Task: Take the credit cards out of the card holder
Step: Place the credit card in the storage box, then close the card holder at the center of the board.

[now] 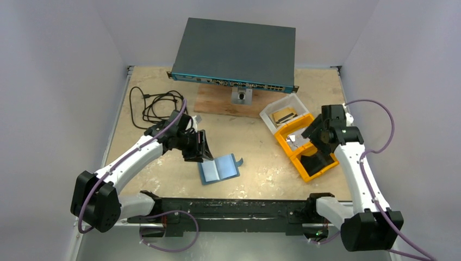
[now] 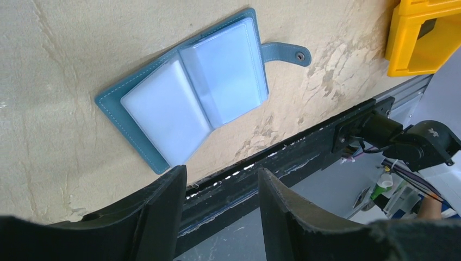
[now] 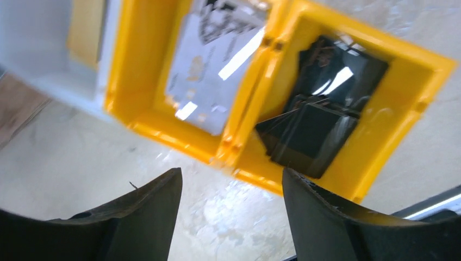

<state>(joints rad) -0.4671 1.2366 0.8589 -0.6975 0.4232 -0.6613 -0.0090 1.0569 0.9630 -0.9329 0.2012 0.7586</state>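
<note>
The teal-blue card holder (image 1: 219,168) lies open and flat on the table, snap tab to the right. In the left wrist view (image 2: 185,92) its clear inner pockets look pale; I cannot tell whether cards are inside. My left gripper (image 1: 200,147) is open and empty, just up-left of the holder, its fingertips (image 2: 174,182) apart above the holder's far left corner. My right gripper (image 1: 311,136) is open and empty over the orange bin (image 1: 321,173). A silvery credit card (image 3: 209,70) lies in the bin's left compartment and dark cards (image 3: 321,119) in the right one.
A clear plastic tub (image 1: 272,110) with brownish cards stands behind the orange bin (image 3: 348,179). A grey network switch (image 1: 236,51) on a wooden board sits at the back. A black cable (image 1: 155,103) lies at back left. A black rail (image 1: 228,209) runs along the near edge.
</note>
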